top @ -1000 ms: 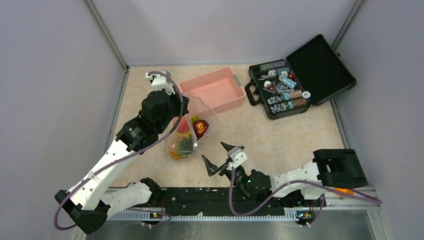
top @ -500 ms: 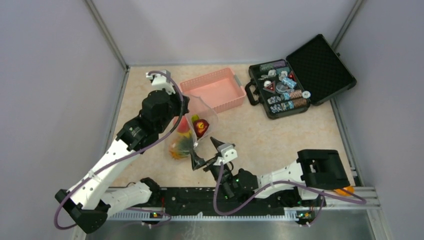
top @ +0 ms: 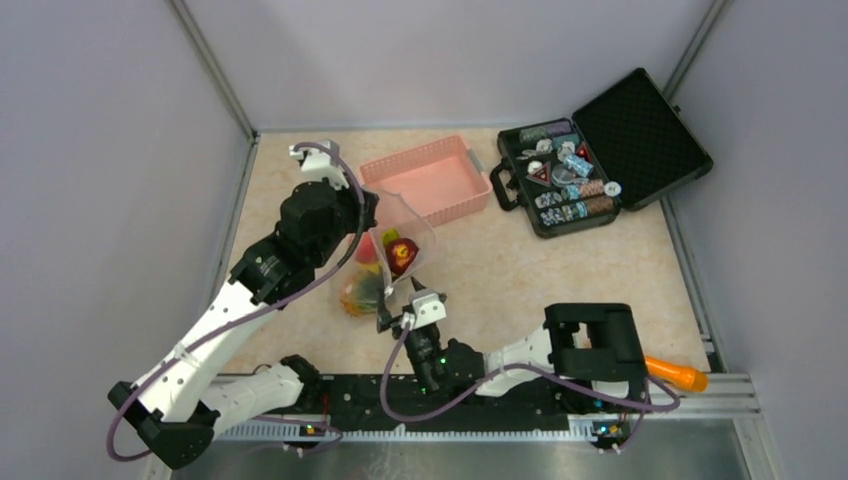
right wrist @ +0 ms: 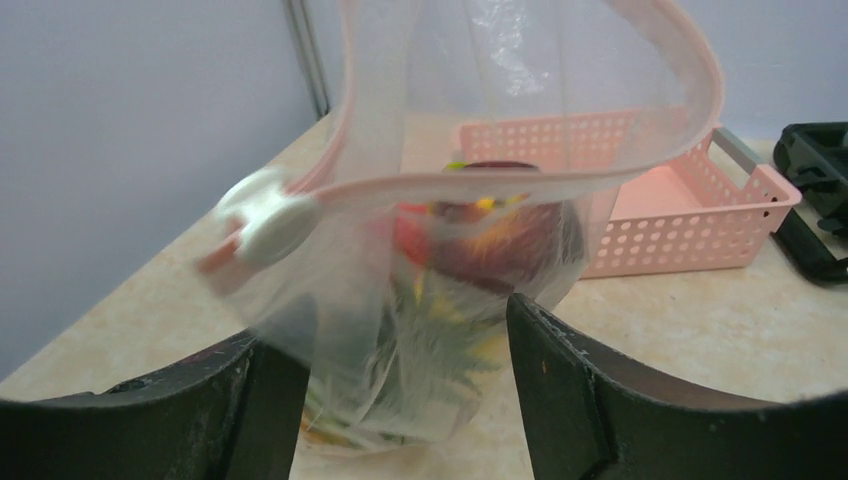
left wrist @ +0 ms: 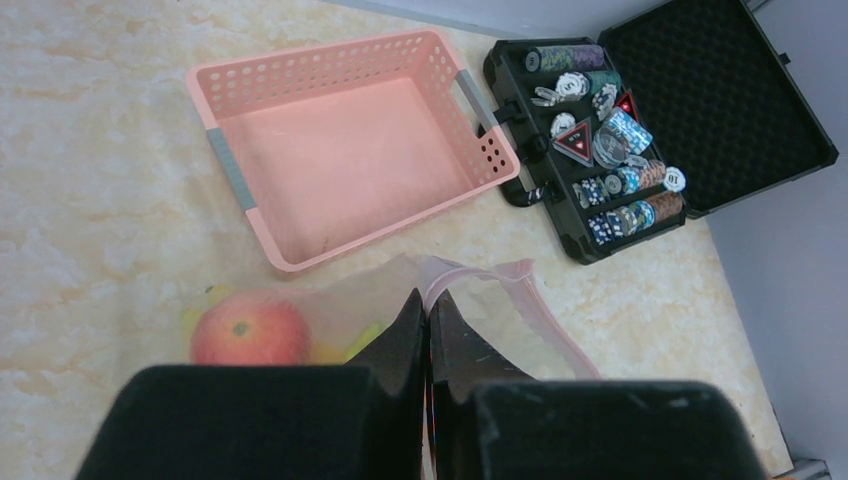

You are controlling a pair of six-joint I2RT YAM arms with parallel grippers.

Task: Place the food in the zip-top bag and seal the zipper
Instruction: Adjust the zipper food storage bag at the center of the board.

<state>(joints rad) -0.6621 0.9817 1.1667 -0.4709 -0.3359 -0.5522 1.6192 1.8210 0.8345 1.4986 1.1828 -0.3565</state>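
Note:
The clear zip-top bag [top: 398, 250] hangs upright, and my left gripper [left wrist: 428, 300] is shut on its pink zipper [left wrist: 537, 315] at the top edge. The mouth stands open in a loop. Inside lies the food: a red round fruit [left wrist: 248, 332], a dark maroon fruit [right wrist: 500, 235] and green pineapple leaves [right wrist: 440, 340]. A white slider [right wrist: 275, 225] sits on the zipper strip [right wrist: 560, 180]. My right gripper [right wrist: 395, 335] is open, well above the table, with one finger on each side of the bag near the slider.
The pink basket [top: 430, 160] stands empty just behind the bag [left wrist: 330, 55]. An open black case [top: 600, 150] of small trinkets lies at the back right. An orange stick [top: 675, 375] lies by the right arm's base at the near edge.
The right arm has swung left to the bag, its fingers now straddle the bag near the slider and have narrowed a little. The orange stick has come more fully into view. The left arm has held still.

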